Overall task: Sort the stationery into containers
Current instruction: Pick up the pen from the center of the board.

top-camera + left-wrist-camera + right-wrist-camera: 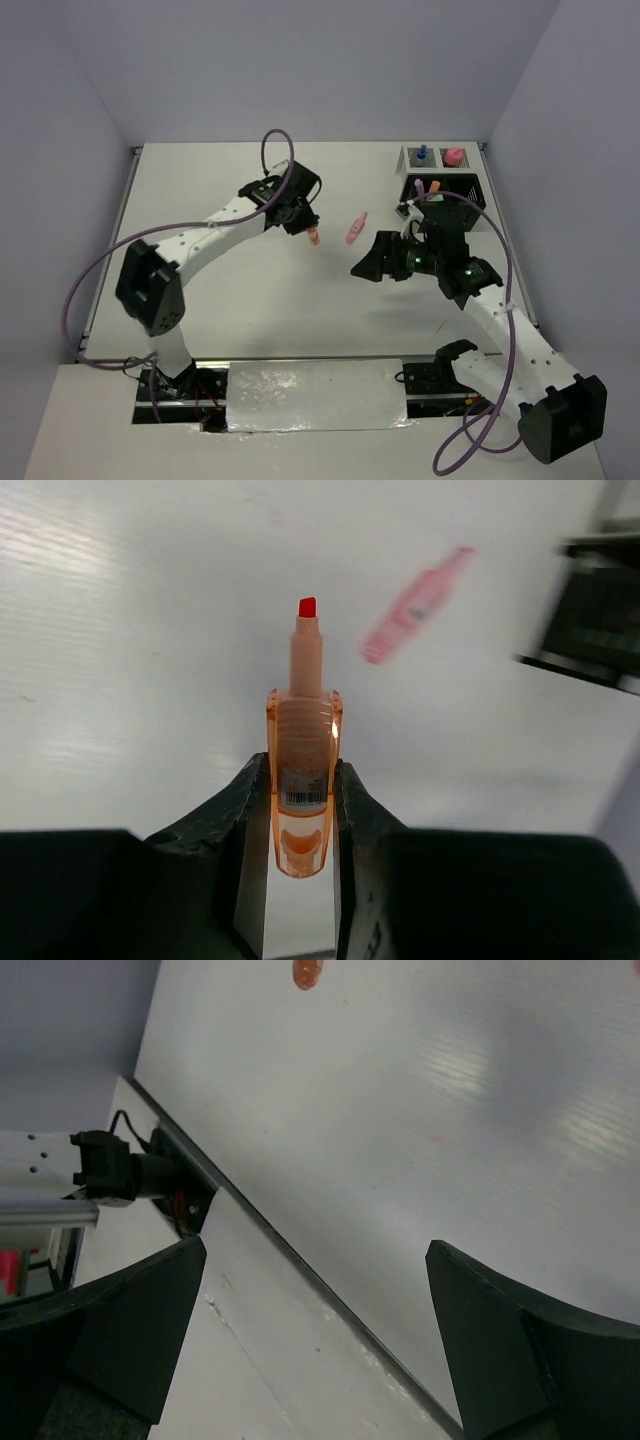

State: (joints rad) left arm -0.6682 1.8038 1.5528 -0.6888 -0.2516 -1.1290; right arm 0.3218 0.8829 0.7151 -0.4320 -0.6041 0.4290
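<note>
My left gripper (306, 226) is shut on a stubby orange marker (313, 237) and holds it above the middle of the table. In the left wrist view the orange marker (303, 770) sits between the fingers (245, 820), its red tip uncapped and pointing away. A pink marker (355, 229) lies on the table just right of it, and it shows blurred in the left wrist view (415, 605). My right gripper (368, 264) is open and empty, below and right of the pink marker; its jaws (315, 1330) stand wide apart. The black slatted organiser (470, 186) and the white mesh tray (437, 166) stand at the back right.
The organiser holds purple and orange markers (428, 187). The tray holds a blue-capped bottle (422, 153) and a pink item (454, 156). The right arm partly covers the organiser. The right wrist view shows the table's near edge (300, 1260) and the orange marker's end (307, 972).
</note>
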